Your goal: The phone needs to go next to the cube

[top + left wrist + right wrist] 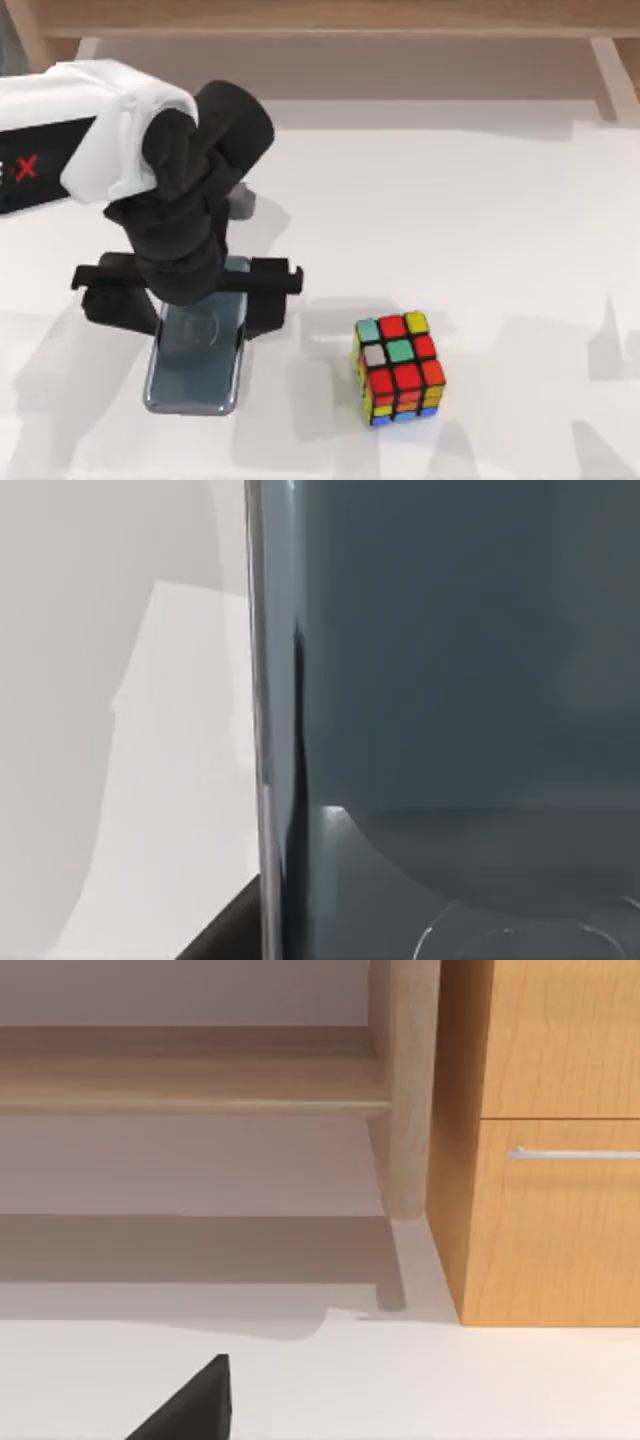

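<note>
The phone (195,375) lies flat on the white table, left of the cube (400,367), with a gap of about one cube width between them. It has a dark blue-grey face and silvery edges. My left gripper (203,315) reaches down over the phone's far half, its black fingers (268,312) pressed against the two long sides, shut on it. In the left wrist view the phone's glossy face (450,680) is very close, with one finger (225,930) against its edge. The cube stands upright, red, teal and yellow stickers on top.
A wooden ledge (320,18) runs along the table's far edge. White table surface (500,200) stretches behind and to the right of the cube. My right gripper (190,1405) is parked facing a wooden cabinet (550,1160) with a metal drawer handle and a table leg (405,1090).
</note>
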Motion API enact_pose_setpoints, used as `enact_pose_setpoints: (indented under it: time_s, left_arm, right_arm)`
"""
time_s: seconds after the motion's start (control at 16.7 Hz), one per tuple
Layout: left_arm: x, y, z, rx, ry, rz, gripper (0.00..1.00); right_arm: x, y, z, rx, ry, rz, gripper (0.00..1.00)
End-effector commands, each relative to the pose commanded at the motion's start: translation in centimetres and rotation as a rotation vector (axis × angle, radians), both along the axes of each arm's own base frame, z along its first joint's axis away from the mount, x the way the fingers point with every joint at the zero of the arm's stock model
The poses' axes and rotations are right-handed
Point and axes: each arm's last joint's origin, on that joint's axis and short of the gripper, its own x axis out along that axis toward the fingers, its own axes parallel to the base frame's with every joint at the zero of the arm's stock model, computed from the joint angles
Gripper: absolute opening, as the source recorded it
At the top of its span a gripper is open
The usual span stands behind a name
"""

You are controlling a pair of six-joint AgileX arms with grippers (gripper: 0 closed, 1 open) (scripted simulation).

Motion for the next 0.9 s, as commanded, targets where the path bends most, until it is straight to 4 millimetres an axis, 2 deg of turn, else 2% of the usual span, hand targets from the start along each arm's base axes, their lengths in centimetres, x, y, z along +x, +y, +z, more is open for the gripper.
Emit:
enact_pose_setpoints:
  time_s: [0.3,0.9]
  left_arm:
    - [-0.8,-2.7,-0.6,0.017,0.025,0.055,0.0]
    - [-0.8,-2.8,-0.5,0.013,0.02,0.061,0.0]
  right_arm:
    - [0.0,0.0,0.0,0.0,0.0,0.0,1.0]
    - [0.0,0.0,0.0,0.0,0.0,0.0,1.0]
